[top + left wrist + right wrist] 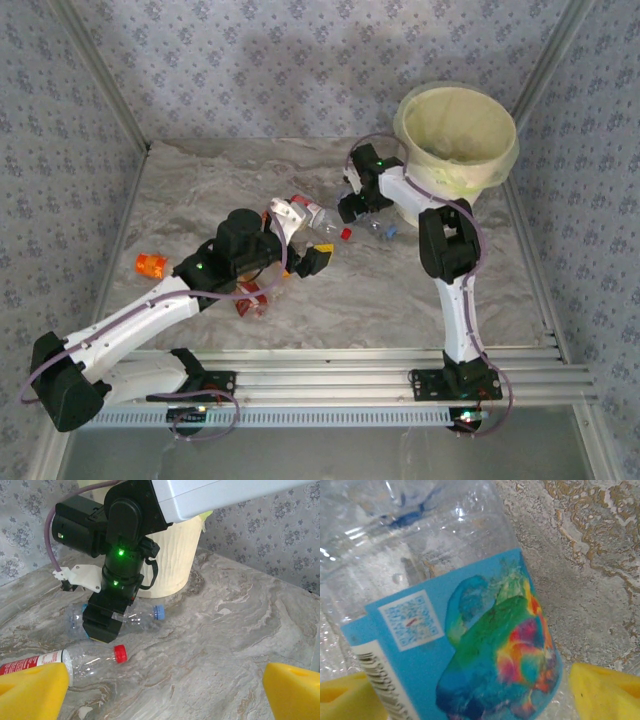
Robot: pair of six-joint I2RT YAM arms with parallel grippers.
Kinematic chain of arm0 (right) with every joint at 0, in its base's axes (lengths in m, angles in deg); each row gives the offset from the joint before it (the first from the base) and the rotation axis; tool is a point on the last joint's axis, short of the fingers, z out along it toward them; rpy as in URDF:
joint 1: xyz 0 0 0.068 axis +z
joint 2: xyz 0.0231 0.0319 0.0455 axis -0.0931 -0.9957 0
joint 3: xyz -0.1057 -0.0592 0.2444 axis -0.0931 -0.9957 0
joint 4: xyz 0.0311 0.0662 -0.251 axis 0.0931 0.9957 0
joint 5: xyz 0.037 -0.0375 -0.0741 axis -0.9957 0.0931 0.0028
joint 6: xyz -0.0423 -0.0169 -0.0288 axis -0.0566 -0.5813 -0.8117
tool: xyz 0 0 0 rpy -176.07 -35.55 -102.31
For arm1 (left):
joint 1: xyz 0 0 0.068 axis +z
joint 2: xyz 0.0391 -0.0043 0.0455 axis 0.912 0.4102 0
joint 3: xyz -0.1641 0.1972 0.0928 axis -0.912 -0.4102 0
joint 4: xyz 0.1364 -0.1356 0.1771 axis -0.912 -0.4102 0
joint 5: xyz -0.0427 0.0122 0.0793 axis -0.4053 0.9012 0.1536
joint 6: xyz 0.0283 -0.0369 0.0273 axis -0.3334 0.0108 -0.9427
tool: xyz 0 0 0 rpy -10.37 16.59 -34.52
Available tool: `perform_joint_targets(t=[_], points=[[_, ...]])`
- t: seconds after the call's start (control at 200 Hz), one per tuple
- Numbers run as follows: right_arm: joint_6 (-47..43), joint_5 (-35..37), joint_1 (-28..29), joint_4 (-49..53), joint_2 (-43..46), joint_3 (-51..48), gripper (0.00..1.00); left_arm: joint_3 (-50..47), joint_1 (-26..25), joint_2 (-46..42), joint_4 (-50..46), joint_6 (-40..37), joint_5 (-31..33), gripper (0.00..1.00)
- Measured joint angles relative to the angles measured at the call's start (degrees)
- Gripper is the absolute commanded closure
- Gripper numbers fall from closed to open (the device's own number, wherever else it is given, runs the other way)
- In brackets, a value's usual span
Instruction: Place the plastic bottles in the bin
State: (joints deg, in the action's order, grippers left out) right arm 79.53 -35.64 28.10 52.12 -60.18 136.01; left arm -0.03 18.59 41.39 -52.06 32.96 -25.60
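Right gripper (477,695) straddles the blue-labelled bottle (490,640).

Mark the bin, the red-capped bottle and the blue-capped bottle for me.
Bin (175,555), left wrist view, on its ribbed cream wall.
Red-capped bottle (87,657), left wrist view, on its clear body.
Blue-capped bottle (140,619), left wrist view, on its clear body near the neck.

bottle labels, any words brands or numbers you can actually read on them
None reads as a word or number.
Blue label on the clear bottle, right wrist view: a QR code, barcode stripes and a colourful picture, no legible words.
Red and white label on the red-capped bottle, left wrist view: print too blurred.
Top view: labels too small to read.
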Motion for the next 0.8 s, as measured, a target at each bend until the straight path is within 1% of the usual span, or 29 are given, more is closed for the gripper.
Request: perform_joint_targets(t=[0.09, 0.34, 0.545, 0.799], points=[[0.4, 1.3, 0.3, 0.0, -0.4, 0.0, 0.10, 0.1, 0.0, 0.0, 0.0, 0.0, 0.0, 0.00], [0.8, 2.7, 0.8, 0.0, -0.8, 0.6, 0.17, 0.2, 0.0, 0.0, -0.2, 0.0, -0.2, 0.00], [1.4, 3.7, 1.5, 0.0, -0.8, 0.9, 0.28, 0.2, 0.0, 0.0, -0.2, 0.0, -0.2, 0.00], [1.9, 6.8, 3.0, -0.2, -0.8, 1.5, 0.30, 0.2, 0.0, 0.0, -0.2, 0.0, -0.2, 0.01]])
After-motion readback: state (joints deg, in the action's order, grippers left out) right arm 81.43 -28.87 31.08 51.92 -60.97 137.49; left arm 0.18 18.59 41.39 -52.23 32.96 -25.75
